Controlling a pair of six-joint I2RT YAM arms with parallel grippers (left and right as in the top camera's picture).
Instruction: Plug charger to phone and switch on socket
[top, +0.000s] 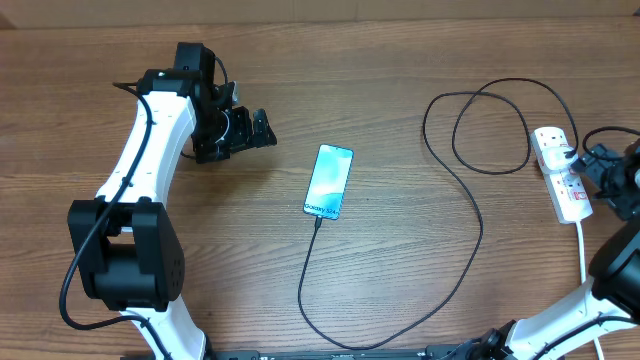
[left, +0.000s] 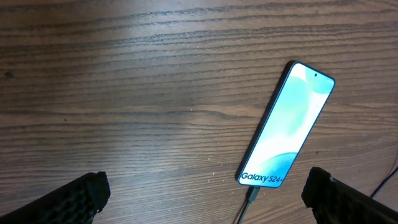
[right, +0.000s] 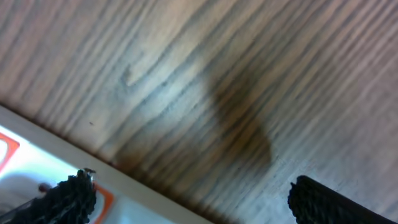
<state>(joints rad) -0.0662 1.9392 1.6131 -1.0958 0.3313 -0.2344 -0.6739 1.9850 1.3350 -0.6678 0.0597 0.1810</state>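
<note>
Overhead: phone (top: 329, 181) lies central on the worktop (top: 400, 80), charger (top: 481, 232) at its near end; left tool (top: 262, 130) and right tool (top: 584, 164) gape open, the right beside the socket (top: 560, 175) at right, where an off-centre press could shove it.

White arms (top: 150, 140), black ribbed fingers (left: 69, 200)

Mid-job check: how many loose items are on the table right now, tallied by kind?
Phone: 1
Charger cable: 1
Power strip: 1
Total: 3
</note>
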